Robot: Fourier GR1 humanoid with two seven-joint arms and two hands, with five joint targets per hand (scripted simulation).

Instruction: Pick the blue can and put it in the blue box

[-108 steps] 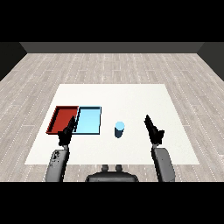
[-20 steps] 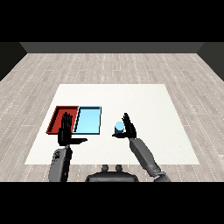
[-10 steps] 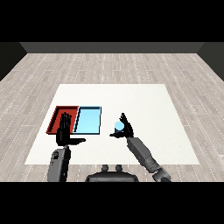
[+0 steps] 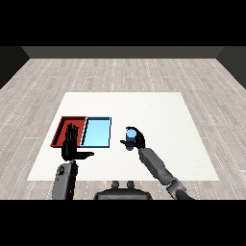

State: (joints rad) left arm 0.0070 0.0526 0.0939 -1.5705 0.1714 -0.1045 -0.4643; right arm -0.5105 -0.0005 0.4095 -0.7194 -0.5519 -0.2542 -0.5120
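The right hand (image 4: 136,138) is curled round the blue can (image 4: 129,140): the fingers arch over the can's far right side and the thumb reaches across the near side, so only the can's light top and a strip of its blue wall show between them. The right forearm (image 4: 154,165) runs from the hand toward 5 o'clock, down to the lower right edge of the view, with the wrist turned so that the palm faces 9 o'clock. The can stands upright on the white table (image 4: 153,110); whether its base touches the surface or is just clear of it cannot be told.

From the can, the light blue tray (image 4: 97,131) lies at 9 o'clock, just beside it, with a narrow strip of bare table between the can and the tray's right wall. The can is outside the tray. The red tray (image 4: 64,129) adjoins the light blue tray on its left side, the two touching along one wall.

The left hand (image 4: 72,146) is open. Its fingers are straight and point toward 12 o'clock, and the thumb is spread toward 3 o'clock. It holds nothing. The fingertips overlap the inside of the red tray, just left of the seam between the two trays. The left forearm (image 4: 65,178) rises almost vertically from the lower left of the view.
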